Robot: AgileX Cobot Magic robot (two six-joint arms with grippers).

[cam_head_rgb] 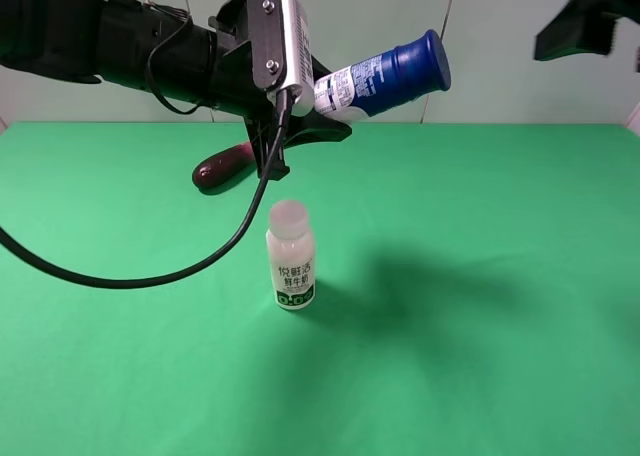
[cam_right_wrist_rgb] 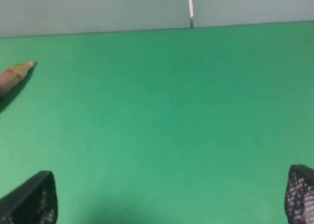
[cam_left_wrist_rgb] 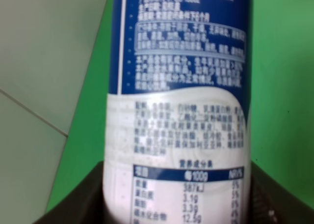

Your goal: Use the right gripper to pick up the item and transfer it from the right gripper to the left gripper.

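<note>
Two arms up, off the green tabletop (cam_head_rgb: 480,356). Slim blue-and-white plastic bottle with dark blue cap (cam_head_rgb: 385,79) is aloft, pinched in the black left gripper with white block (cam_head_rgb: 325,106). Black right gripper (cam_right_wrist_rgb: 167,199) jaws spread, empty. Handover looks done. Next: hold grip steady.

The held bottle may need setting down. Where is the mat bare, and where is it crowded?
Bare: the right half of the mat, right of the milk bottle, and the front strip before it. Crowded: centre-left, with the milk bottle, the eggplant behind it and the cable looping across.
</note>
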